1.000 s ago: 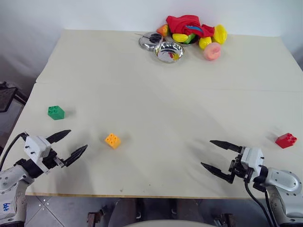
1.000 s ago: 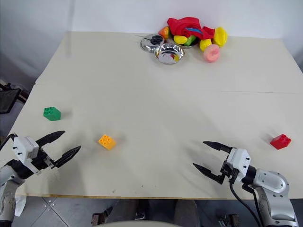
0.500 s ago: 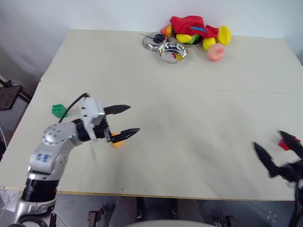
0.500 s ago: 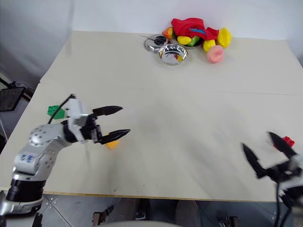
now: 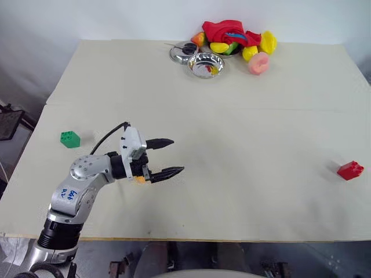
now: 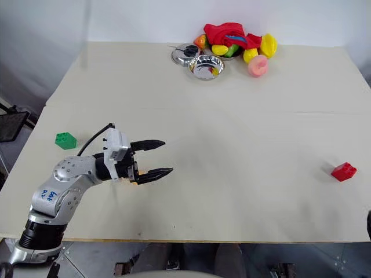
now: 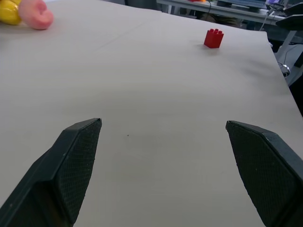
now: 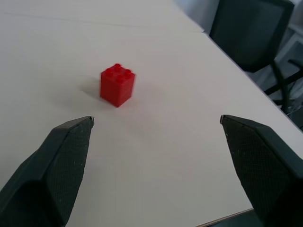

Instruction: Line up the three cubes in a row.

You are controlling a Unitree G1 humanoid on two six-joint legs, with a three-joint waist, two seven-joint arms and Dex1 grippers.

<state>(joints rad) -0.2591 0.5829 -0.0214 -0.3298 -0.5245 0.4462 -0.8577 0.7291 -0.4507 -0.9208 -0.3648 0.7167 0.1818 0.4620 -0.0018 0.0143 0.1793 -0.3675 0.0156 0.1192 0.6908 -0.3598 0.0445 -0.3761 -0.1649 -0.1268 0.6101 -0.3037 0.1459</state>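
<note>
The three cubes were not yet in a row. The green cube (image 5: 69, 139) sat near the surface's (image 5: 243, 127) left edge, the red cube (image 5: 350, 170) near its right edge, well apart. The orange-yellow cube (image 5: 139, 179) lay toward the front-left, mostly hidden beneath the left end effector (image 5: 166, 157), which hung over it with its fingers spread wide and holding nothing, pointing across the surface toward the red cube. It was not placed for a grasp of that cube, as its tips reached past it.

The right end effector (image 8: 156, 125) was also spread wide and empty, aimed at the red cube standing upright a little ahead, probably lining up to fetch it inward.

At the far edge, the steel bowls (image 5: 206, 63) and toy fruit pile (image 5: 243, 40) stayed clear of the work.
</note>
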